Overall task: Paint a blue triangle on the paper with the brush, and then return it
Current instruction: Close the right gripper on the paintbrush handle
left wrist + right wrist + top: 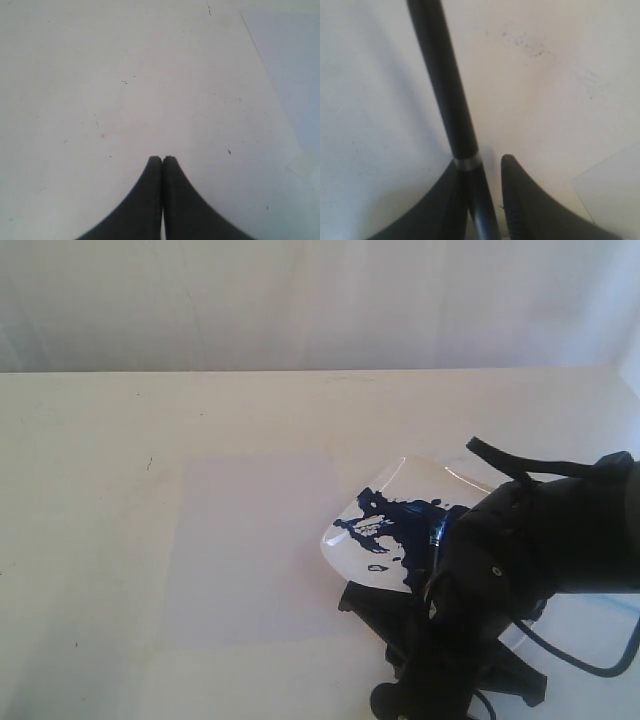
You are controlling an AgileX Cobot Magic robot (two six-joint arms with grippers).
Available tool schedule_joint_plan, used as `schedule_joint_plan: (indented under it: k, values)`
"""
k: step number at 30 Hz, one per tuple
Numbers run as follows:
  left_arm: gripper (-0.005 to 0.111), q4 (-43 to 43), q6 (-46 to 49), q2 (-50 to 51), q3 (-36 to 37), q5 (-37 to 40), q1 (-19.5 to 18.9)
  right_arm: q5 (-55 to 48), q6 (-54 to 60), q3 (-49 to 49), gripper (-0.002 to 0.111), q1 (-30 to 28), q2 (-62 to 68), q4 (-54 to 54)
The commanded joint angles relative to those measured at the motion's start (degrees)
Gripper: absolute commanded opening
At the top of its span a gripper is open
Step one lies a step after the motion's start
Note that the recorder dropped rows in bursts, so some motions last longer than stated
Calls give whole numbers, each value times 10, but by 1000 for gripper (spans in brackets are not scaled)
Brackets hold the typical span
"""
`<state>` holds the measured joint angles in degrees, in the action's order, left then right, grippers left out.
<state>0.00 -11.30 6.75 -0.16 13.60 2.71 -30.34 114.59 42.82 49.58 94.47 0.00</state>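
Your right gripper (481,161) has jaws narrowly apart around the brush (445,95), handle pointing straight ahead. Your left gripper (162,159) has jaws touching.

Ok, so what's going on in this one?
The right arm is down by the plate of blue paint, its jaws straddling the brush with a gap on one side, so not clamped. The paper is blank: no triangle yet. The left arm hangs over the table, jaws shut.
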Motion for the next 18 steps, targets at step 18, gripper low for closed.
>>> schedule_joint_plan:
  k: [18]
  values:
    - [0, 0, -3, 1, 2, -1, 4, -3, 6, -2, 9, 2, 0, 3]
